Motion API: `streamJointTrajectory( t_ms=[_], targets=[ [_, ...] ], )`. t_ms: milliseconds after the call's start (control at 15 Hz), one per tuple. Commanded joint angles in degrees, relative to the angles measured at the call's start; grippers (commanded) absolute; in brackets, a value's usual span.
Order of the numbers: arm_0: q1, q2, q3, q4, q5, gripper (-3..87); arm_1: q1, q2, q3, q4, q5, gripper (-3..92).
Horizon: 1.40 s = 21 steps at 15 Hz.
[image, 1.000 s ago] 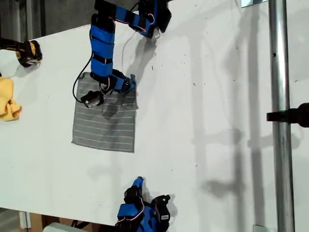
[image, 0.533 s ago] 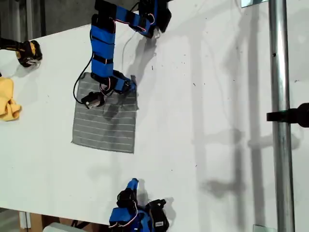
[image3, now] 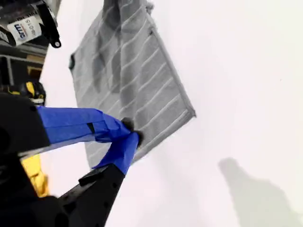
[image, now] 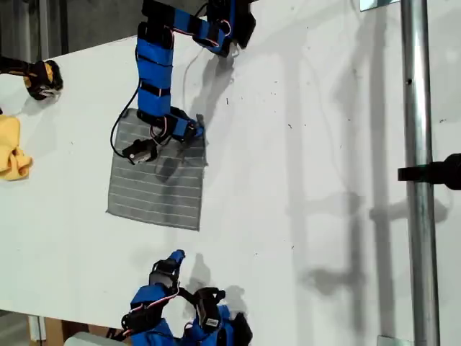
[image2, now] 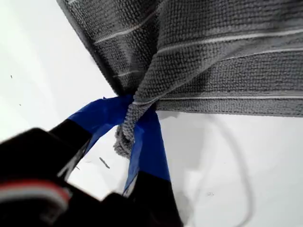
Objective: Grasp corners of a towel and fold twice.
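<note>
Second gripper (image: 175, 257) first, nearest the camera in the exterior view: my second gripper hangs over bare white table (image: 324, 144), just short of the towel's near edge, blue jaws pressed together on nothing, tips pointing at the cloth in the second wrist view (image3: 127, 137). Judgement: it needs to open and reach a near corner (image: 198, 227) before any fold. Towel (image: 155, 184) lies flat toward the exterior view's left, stripes running across that view, long axis slightly near-to-far, so folding far edge onto near edge suits. Farther off, my first gripper (image2: 135, 130) is clamped on a bunched far corner (image: 196, 133), cloth pinched between both blue fingers (image2: 149, 137). Judgement: keep that pinch firm, lift low, avoid dragging. Yellow cloth (image: 11, 148) sits well apart.
</note>
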Motion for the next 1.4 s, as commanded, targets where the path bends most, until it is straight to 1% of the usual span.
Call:
streamJointTrajectory(
  t_ms=[0, 133, 267, 400, 467, 533, 600, 667, 733, 800, 867, 933, 1133, 1333],
  targets=[
    [-3.9, -7.3, -8.9, -0.1, 10.7, -2.1, -1.1, 4.0, -3.6, 0.2, 0.7, -0.1],
    [-6.2, -16.8, -16.9, 2.0, 18.1, -2.1, -1.4, 4.5, -3.6, 0.3, 1.1, -0.1],
    [-7.1, -26.2, -26.4, 5.3, 21.4, -2.1, -1.8, 4.9, -3.5, 0.4, 1.6, -0.1],
    [-7.6, -32.2, -32.9, 7.4, 22.7, -2.1, -2.1, 5.2, -3.3, 0.4, 2.0, -0.1],
    [-7.5, -35.1, -35.9, 9.1, 24.8, -2.1, -2.3, 5.4, -3.2, 0.6, 2.1, -0.1],
    [-7.5, -37.2, -37.4, 9.4, 26.1, 0.2, -2.3, 5.4, -3.1, 0.6, 2.2, -0.1],
    [-7.7, -38.2, -38.1, 10.3, 26.0, 11.1, -2.4, 5.4, -3.1, 0.7, 2.2, -0.1],
    [-7.8, -38.2, -38.6, 11.2, 25.8, 18.9, -2.4, 5.4, -2.9, 0.8, 2.2, -0.1],
    [-7.4, -37.5, -38.4, 11.3, 27.0, 25.9, -2.5, 5.4, -2.5, 0.8, 2.3, -0.1],
    [-6.7, -37.4, -38.8, 11.7, 29.4, 35.0, -2.5, 5.4, -2.2, 0.7, 2.5, -0.1],
    [-6.2, -38.0, -40.1, 12.6, 32.3, 35.5, -2.5, 5.4, -2.1, 0.5, 2.5, -0.1],
    [-6.5, -38.5, -41.4, 13.1, 33.6, 34.4, -2.5, 5.4, -2.0, 0.5, 2.5, -0.1],
    [-7.3, -39.6, -42.2, 13.9, 34.4, 34.6, -2.5, 6.1, -1.7, 0.5, 2.6, -0.1],
    [-6.2, -42.5, -37.6, 10.3, 32.7, 32.3, -2.5, 6.8, -1.3, 0.5, 2.6, -0.1]
  ],
)
